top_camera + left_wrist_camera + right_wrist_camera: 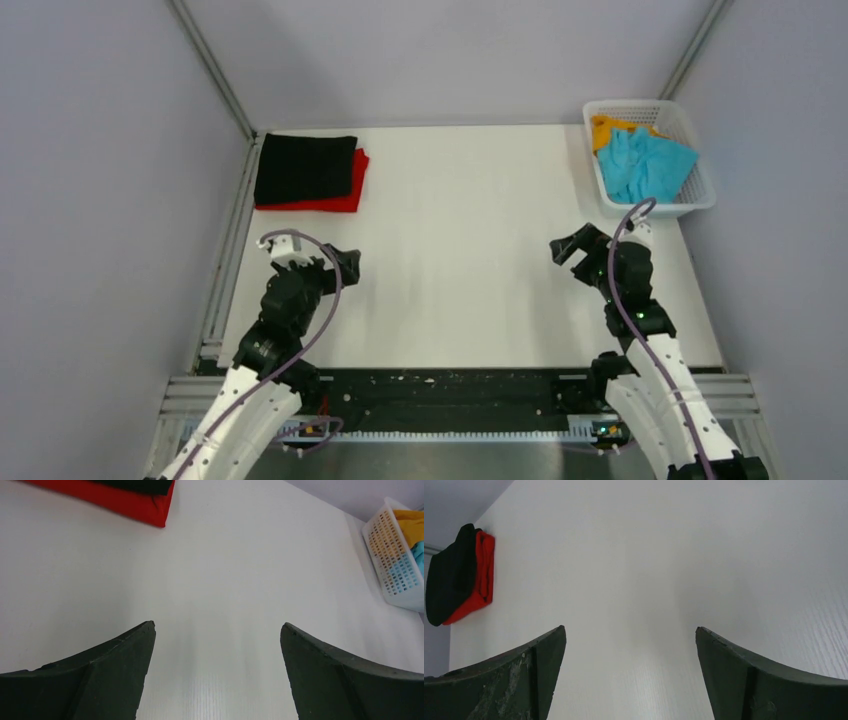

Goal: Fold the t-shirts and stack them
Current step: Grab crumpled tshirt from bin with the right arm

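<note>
A folded black t-shirt [305,167] lies on a folded red t-shirt [340,200] at the back left of the table; both also show in the right wrist view [449,575] and the red one in the left wrist view [120,500]. A crumpled turquoise t-shirt [648,165] and an orange-yellow t-shirt [607,128] lie in the white basket [700,195] at the back right. My left gripper [345,262] is open and empty over bare table [217,627]. My right gripper [568,247] is open and empty over bare table [630,630].
The white tabletop [460,250] stretches between the two arms. Grey walls and metal rails bound the table on the left, back and right. The basket also shows at the right edge of the left wrist view [395,565].
</note>
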